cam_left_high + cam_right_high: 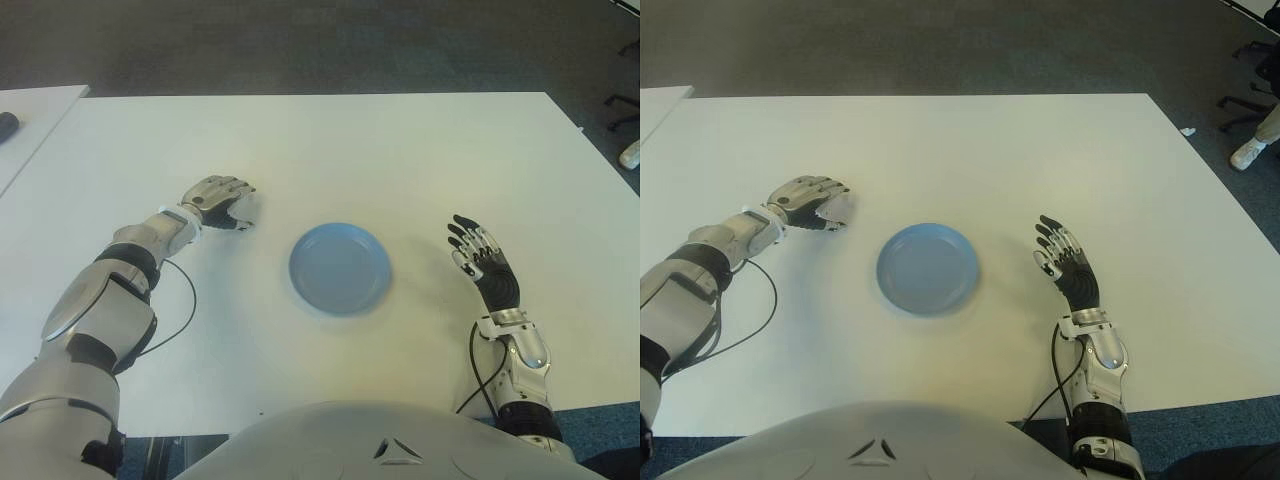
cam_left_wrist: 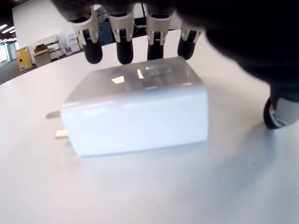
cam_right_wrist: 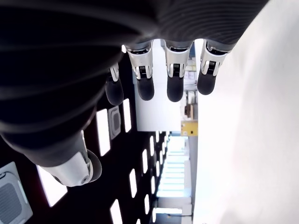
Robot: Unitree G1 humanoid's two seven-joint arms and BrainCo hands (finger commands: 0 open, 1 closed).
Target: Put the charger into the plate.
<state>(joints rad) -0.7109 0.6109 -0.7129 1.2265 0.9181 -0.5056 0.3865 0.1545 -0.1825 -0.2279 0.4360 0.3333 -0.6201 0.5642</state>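
A white charger [image 2: 140,109] with flat metal prongs lies on its side on the white table [image 1: 400,150]. My left hand [image 1: 222,205] is cupped over it, left of the plate, so the eye views hide it. In the left wrist view the fingertips [image 2: 124,49] arch over the charger's far edge, the thumb stands apart beside it, and the charger rests on the table. The round blue plate [image 1: 340,268] sits in the middle of the table with nothing in it. My right hand [image 1: 482,262] shows to the right of the plate, fingers spread and holding nothing.
A second white table [image 1: 30,110] stands at the far left with a dark object [image 1: 5,125] on it. Beyond the table's right edge are a chair base [image 1: 625,105] and a person's shoe [image 1: 1245,152]. A black cable [image 1: 180,300] loops beside my left forearm.
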